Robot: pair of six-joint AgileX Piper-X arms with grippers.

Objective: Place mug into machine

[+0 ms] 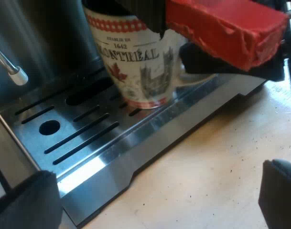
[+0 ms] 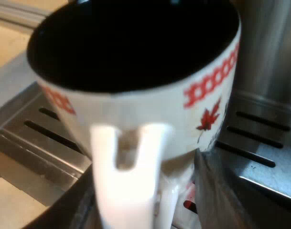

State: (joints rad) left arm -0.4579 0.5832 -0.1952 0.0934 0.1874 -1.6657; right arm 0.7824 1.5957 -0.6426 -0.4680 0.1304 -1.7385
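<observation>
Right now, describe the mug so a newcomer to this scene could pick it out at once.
Find the espresso machine and look down to its slotted steel drip tray. The mug stands on it, beneath the holder's red handle end. Unlike the steel around it, it is white, with red bands, a red maple leaf and MONTRÉAL in print.

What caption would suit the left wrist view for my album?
Mug standing on the machine tray, red handle end close by, left gripper open nearby.
</observation>
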